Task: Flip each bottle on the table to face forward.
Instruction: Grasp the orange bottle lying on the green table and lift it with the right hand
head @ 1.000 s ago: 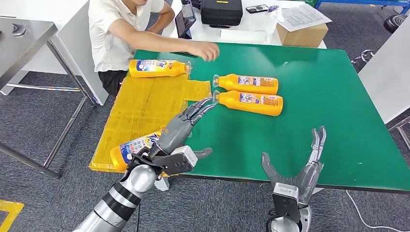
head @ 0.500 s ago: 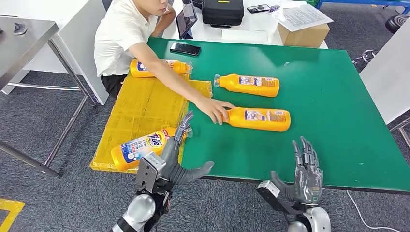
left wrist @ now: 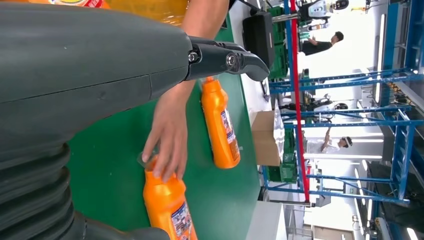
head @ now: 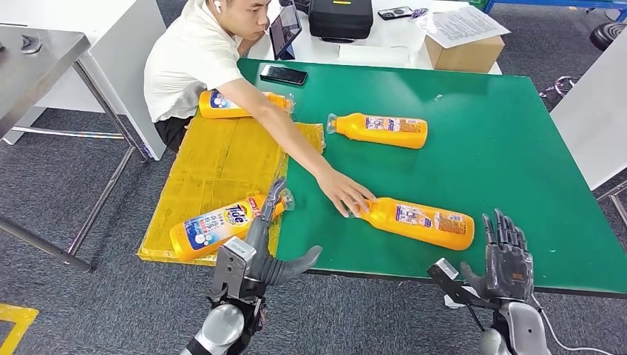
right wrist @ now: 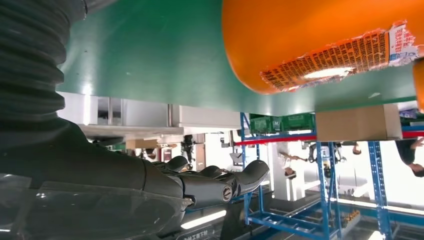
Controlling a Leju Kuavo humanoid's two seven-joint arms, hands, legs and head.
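Both robot hands wait empty at the counter's near edge.

The left robot hand (head: 268,248) has fingers spread by the Tide bottle (head: 214,226); the right robot hand (head: 507,260) (fingers upright, seemingly loose) sits just beside the nearest orange bottle (head: 420,222), whose neck a person's hand (head: 344,195) touches on the green counter (head: 503,133). Two more bottles (head: 381,129) lie farther back.

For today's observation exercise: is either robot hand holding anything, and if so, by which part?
Nothing is held. The left hand and right hand are both empty; a person's hand rests on the neck of the nearest bottle.
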